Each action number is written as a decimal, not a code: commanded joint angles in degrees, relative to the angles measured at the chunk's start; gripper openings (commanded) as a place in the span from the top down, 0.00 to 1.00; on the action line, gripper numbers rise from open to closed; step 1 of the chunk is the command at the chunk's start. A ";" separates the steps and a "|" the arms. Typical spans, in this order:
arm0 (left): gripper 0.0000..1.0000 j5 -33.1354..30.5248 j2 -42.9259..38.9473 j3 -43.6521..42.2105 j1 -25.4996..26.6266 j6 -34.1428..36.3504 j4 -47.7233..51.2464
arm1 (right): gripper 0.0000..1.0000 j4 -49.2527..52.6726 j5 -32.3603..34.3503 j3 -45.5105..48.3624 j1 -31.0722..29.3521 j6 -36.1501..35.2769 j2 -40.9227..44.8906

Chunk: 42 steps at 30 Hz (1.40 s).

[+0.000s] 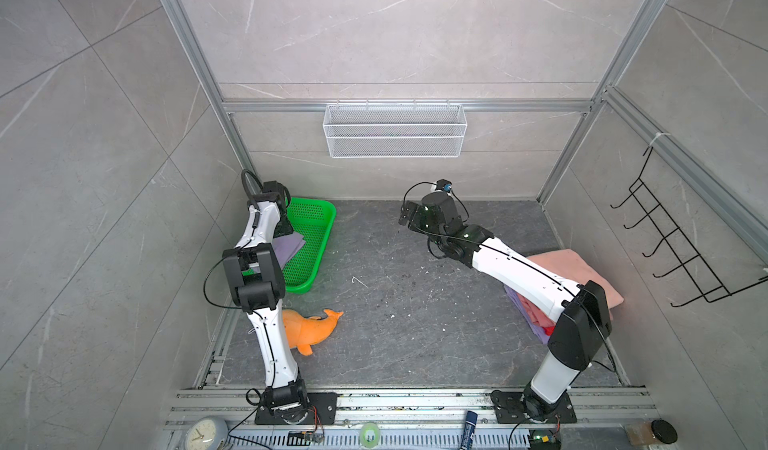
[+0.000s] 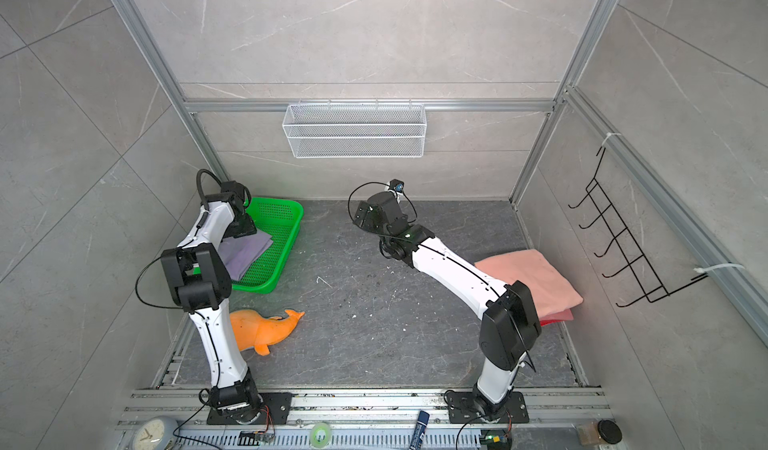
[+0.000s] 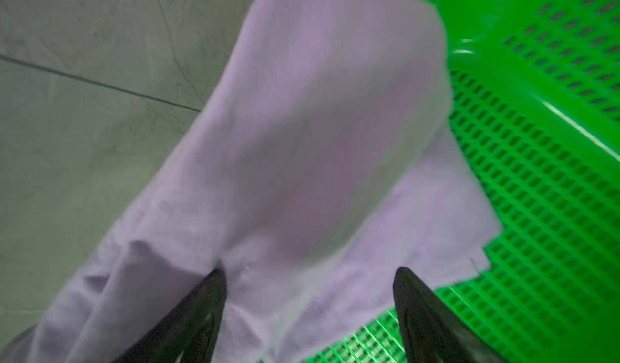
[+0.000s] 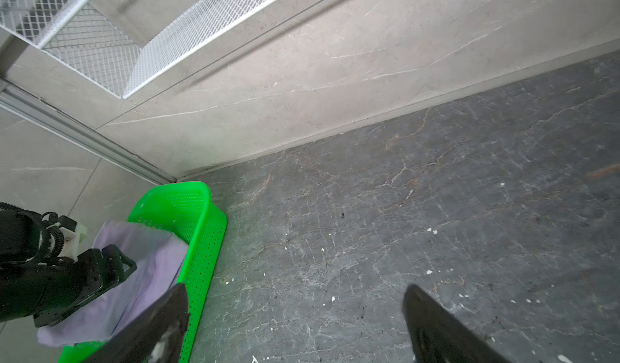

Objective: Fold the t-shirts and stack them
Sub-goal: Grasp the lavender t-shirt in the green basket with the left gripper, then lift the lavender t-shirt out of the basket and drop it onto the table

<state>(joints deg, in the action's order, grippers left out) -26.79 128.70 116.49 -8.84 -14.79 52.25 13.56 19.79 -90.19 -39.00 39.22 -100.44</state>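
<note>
The lilac shirt (image 2: 245,248) lies in the green basket (image 2: 282,236) at the far left corner of the worktop, partly hidden under the left arm in both top views; the left fingers (image 3: 208,304) hang right over it, spread, with nothing pinched; in the left wrist view both tips sit at the cloth, one beside a raised ridge of fabric, and lilac fills the gap between them; whether the tips press into the cloth or only graze it I cannot tell.

The cloth runs as a long band straight away from the tips, so the line between the two fingers crosses its long axis; one edge lies on the basket's perforated floor and the other rises toward the side wall; a squeeze here would probably gather a fold along the band, not across it.

The right fingers (image 4: 436,324) are spread too and hold nothing; they hang above bare worktop (image 1: 395,302) near the middle of the far edge, well apart from the basket, so the left arm is plainly the nearer one.

The stack waits at the right edge of the worktop, partly under the right arm, with the salmon-pink shirt (image 2: 536,273) on top and a red shirt (image 2: 557,317) showing below it; lifting the lilac one out looks like the step in hand.
</note>
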 commanded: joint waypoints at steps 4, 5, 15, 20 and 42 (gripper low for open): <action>0.26 -6.87 6.13 7.13 -0.78 5.26 4.66 | 0.00 4.66 3.05 -4.32 -0.12 0.60 -3.23; 0.30 -6.85 7.38 7.78 -0.99 5.48 4.79 | 0.00 4.80 3.25 -4.61 -0.11 0.76 -3.44; 0.92 -7.43 8.73 8.55 -1.62 5.98 5.38 | 0.01 7.55 4.96 -8.17 -0.07 1.55 -5.65; 1.00 -5.04 1.33 10.42 -1.40 7.88 6.42 | 0.01 8.02 5.94 -8.07 -0.11 2.28 -5.48; 1.00 73.74 -39.46 -1.29 7.05 -17.50 -15.93 | 0.00 3.12 10.77 -1.20 1.94 -10.52 5.91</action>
<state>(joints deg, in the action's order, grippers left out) 34.37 87.79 119.33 -3.68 -19.97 46.92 17.69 28.40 -93.71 -38.44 31.94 -101.19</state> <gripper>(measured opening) 0.083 0.997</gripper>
